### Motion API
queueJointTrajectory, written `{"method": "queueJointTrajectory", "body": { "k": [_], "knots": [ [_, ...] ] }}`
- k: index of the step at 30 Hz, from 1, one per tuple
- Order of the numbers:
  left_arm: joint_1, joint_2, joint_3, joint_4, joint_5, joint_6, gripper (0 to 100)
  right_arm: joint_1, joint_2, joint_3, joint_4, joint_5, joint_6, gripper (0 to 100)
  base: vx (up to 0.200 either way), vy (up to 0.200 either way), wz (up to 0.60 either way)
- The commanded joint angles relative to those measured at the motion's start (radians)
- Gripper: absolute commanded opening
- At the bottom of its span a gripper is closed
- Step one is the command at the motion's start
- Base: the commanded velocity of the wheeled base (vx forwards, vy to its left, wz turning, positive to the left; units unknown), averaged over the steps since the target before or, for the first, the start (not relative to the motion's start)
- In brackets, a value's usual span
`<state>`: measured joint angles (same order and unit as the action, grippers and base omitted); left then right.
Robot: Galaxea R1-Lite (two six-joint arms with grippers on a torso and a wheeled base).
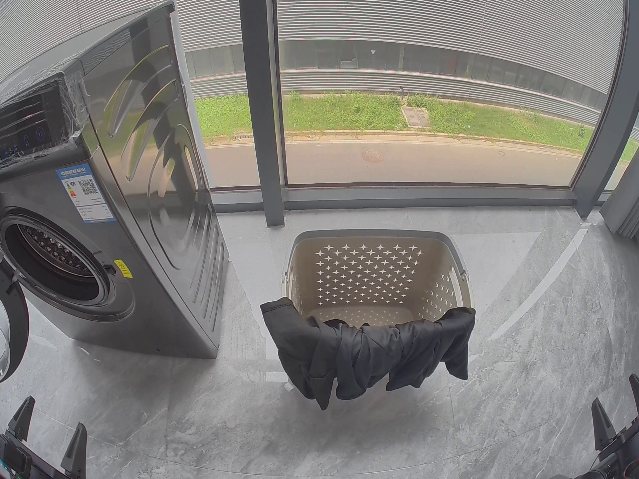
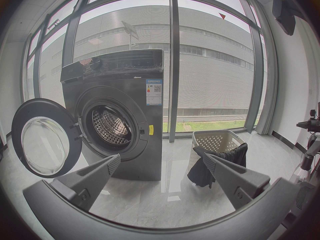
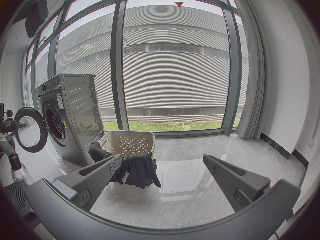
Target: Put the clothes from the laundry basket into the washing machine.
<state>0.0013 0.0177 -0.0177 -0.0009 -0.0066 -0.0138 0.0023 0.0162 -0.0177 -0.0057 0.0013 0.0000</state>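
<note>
Grey marble floor (image 1: 532, 340) before a tall window (image 1: 426, 68). The left gripper (image 1: 53, 422), jaws spread, sits low at the near edge; ahead of it stands a grey washing machine (image 1: 153, 187), its round drum opening (image 1: 56, 257) uncovered. The right gripper (image 1: 614, 397), jaws also apart, sits at the opposite near corner. Ahead, between the 2 grippers, stands 1 beige, star-perforated laundry basket (image 1: 376, 267); a black garment (image 1: 363, 354) hangs over the rim nearest the jaws, well apart from both grippers.

A dark garment (image 1: 366, 357) drapes over the near rim of the beige basket (image 1: 369, 271). The grey washer (image 1: 160, 201) stands beside it, door (image 2: 45, 139) swung open.
</note>
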Motion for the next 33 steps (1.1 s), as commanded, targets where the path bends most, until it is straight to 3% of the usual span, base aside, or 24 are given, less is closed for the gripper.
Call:
{"method": "queueJointTrajectory", "body": {
  "k": [1, 11, 23, 33],
  "knots": [
    [0.0, -0.018, 0.018, -0.001, -0.001, 0.0, 100, 0.001, -0.015, 0.018, 0.0, 0.0, 0.0, 100, 0.0, 0.0, 0.0],
    [0.0, -0.016, 0.018, -0.001, 0.0, 0.0, 100, 0.001, -0.015, 0.018, 0.0, 0.0, 0.0, 100, 0.0, 0.0, 0.0],
    [0.0, -0.018, 0.018, -0.001, 0.0, 0.003, 100, 0.001, -0.015, 0.018, 0.0, 0.0, 0.0, 100, 0.0, -0.2, 0.0],
    [0.0, -0.018, 0.018, -0.001, -0.001, 0.0, 100, -0.001, -0.013, 0.018, 0.0, 0.0, 0.0, 100, 0.0, 0.0, 0.0]
  ]
}}
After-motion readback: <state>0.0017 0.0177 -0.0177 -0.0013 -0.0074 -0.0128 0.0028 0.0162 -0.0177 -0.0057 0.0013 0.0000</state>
